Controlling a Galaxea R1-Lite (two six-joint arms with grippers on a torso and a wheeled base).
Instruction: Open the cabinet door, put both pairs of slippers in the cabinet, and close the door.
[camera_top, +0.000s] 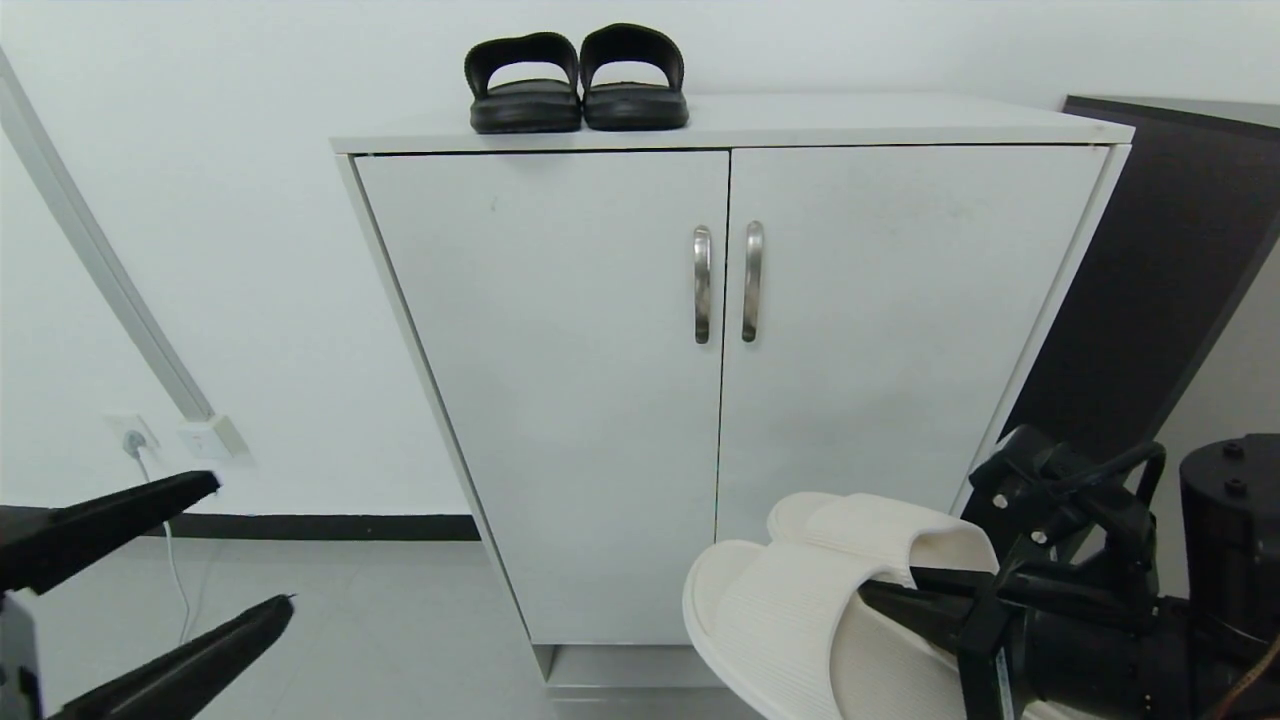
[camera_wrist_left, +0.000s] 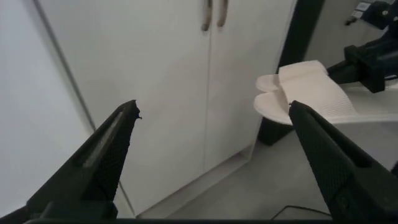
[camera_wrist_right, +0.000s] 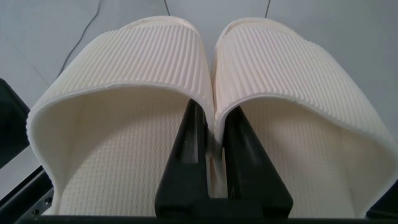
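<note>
A white two-door cabinet (camera_top: 560, 400) stands against the wall with both doors shut, its two metal handles (camera_top: 702, 284) side by side at the middle. A pair of black slippers (camera_top: 577, 80) rests on its top. My right gripper (camera_top: 900, 590) holds a pair of white slippers (camera_top: 800, 600) in front of the cabinet's lower right door; its fingers (camera_wrist_right: 189, 149) pinch the two inner walls together in the right wrist view. My left gripper (camera_top: 240, 545) hangs open at the lower left, away from the cabinet, and the white slippers (camera_wrist_left: 305, 93) lie beyond it in the left wrist view.
A dark panel (camera_top: 1170, 270) stands to the cabinet's right. A wall socket (camera_top: 130, 435) with a cable sits low on the white wall at left. Grey floor (camera_top: 400, 620) spreads before the cabinet.
</note>
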